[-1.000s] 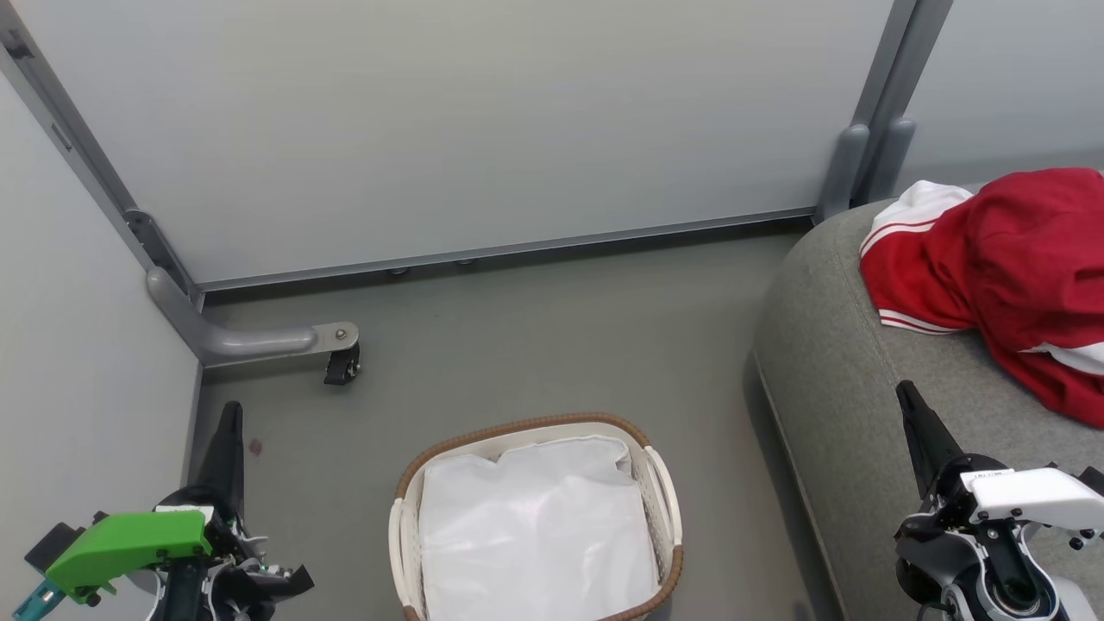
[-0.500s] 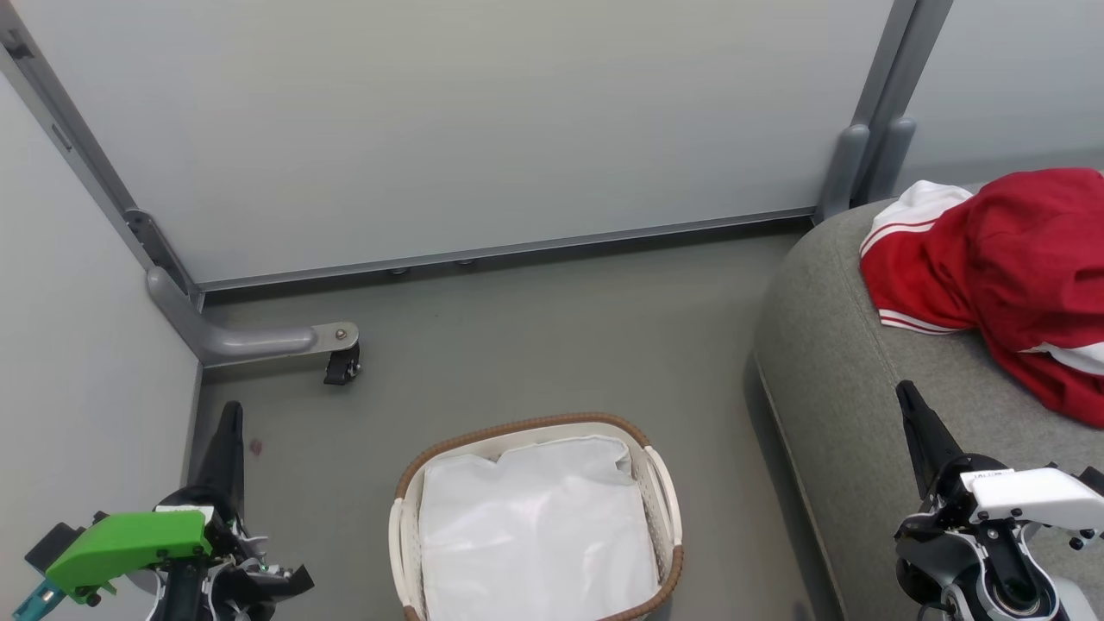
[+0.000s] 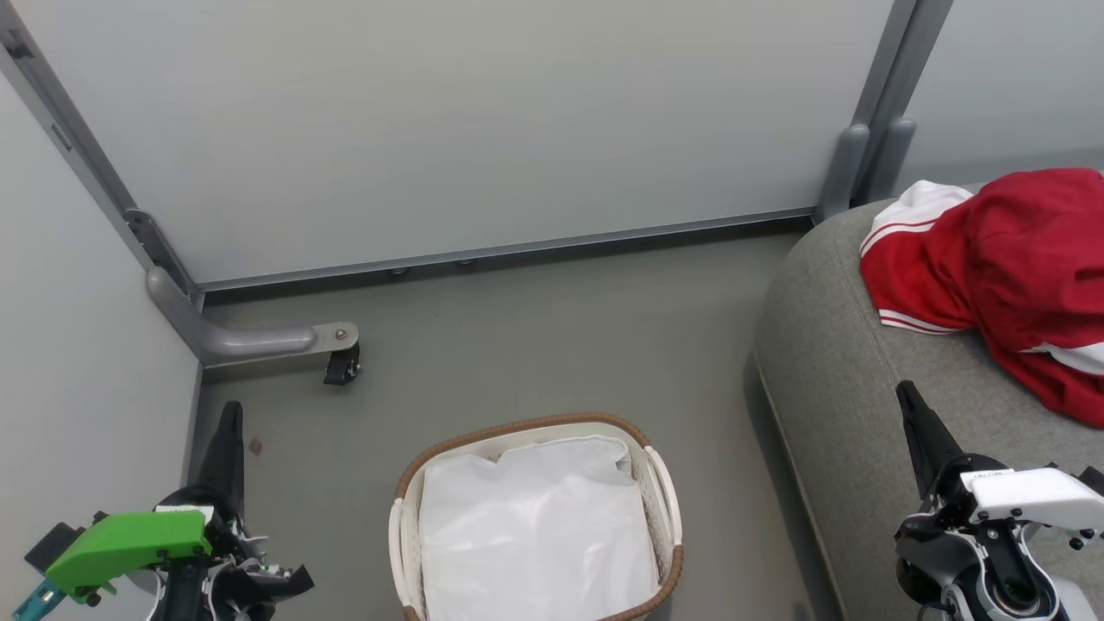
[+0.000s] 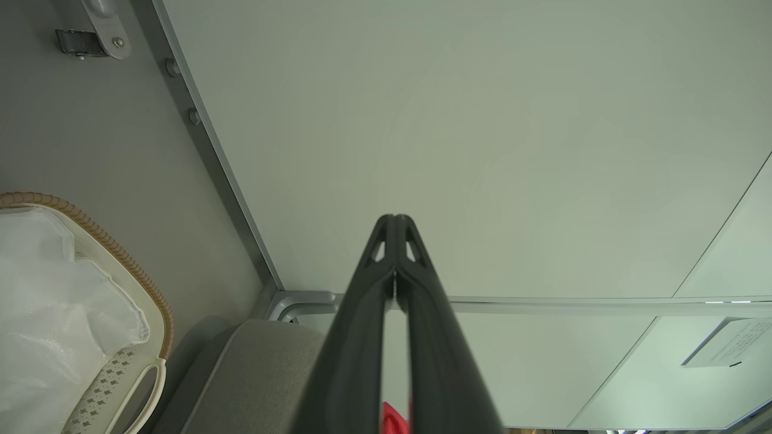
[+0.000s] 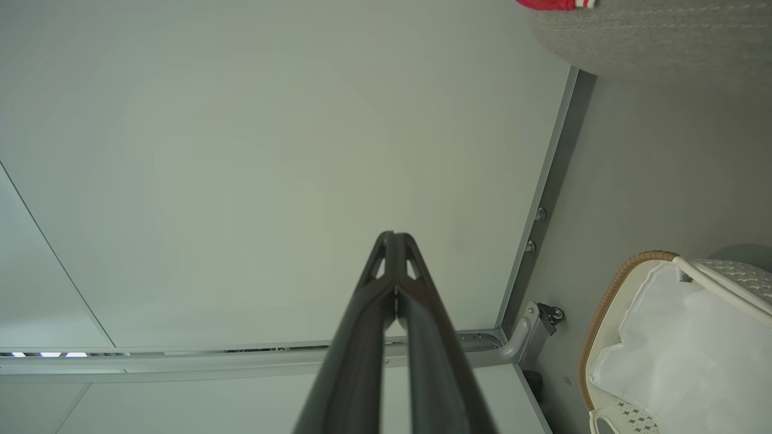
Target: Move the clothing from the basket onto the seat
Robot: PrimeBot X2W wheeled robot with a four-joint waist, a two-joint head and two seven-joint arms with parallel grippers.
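Fingers (image 4: pixel 362 337) of the left gripper (image 3: pixel 231 412) and right gripper (image 3: pixel 906 395) are pressing shut on nothing. The clothing (image 3: pixel 1018 259) is lying on the seat (image 3: pixel 828 379) beyond the right fingertips, and the basket (image 3: pixel 526 424) is sitting between both pairs. Parking both arms clear is probably sufficing.

No legible text; wall label (image 4: pixel 728 343) print (tiny) seemingly unreadable

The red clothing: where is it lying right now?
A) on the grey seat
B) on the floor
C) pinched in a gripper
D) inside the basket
A: the clothing lies heaped on the seat, apart from the basket, whose white liner has no garment on it.
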